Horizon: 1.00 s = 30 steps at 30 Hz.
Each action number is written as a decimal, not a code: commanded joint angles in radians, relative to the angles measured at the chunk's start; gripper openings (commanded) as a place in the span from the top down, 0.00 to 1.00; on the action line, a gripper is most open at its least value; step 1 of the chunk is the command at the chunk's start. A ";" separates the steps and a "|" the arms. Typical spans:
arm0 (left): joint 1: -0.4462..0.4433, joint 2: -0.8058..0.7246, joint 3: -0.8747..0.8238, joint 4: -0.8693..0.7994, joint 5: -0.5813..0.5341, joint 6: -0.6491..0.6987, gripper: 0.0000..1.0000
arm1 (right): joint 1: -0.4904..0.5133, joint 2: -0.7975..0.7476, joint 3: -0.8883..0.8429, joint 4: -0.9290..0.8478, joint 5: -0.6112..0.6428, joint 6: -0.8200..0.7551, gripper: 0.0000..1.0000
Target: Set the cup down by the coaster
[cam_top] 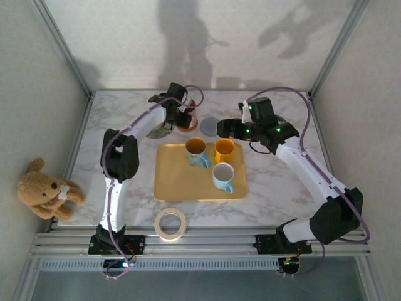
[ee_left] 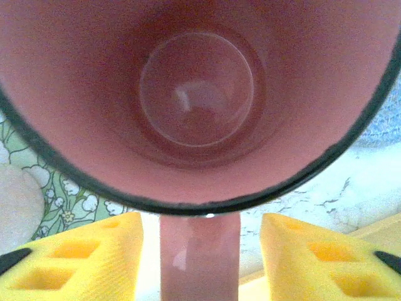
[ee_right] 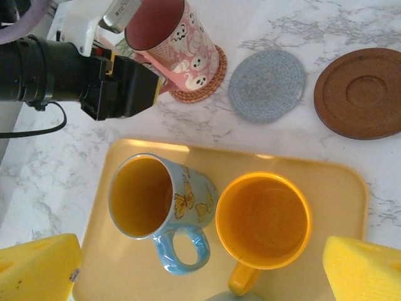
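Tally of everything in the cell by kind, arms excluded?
Cups: 4 (pink ghost cup, butterfly mug, orange mug, pale blue mug)
Coasters: 4 (woven coaster, grey knit coaster, brown wooden coaster, green floral coaster)
Tray: 1
Tape roll: 1
Teddy bear: 1
Total: 11

High above the near edge, looking down on the whole surface (cam_top: 282, 188). At the left wrist, very close, staring into the pink cup (ee_left: 200, 94). At the right wrist, lower, facing down on the yellow tray (ee_right: 338, 188); same cup and tray seen overhead.
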 commanded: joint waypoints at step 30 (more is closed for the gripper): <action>-0.037 -0.693 -0.279 0.291 -0.037 -0.038 0.00 | 0.024 0.065 0.375 -0.352 -0.126 -0.420 0.01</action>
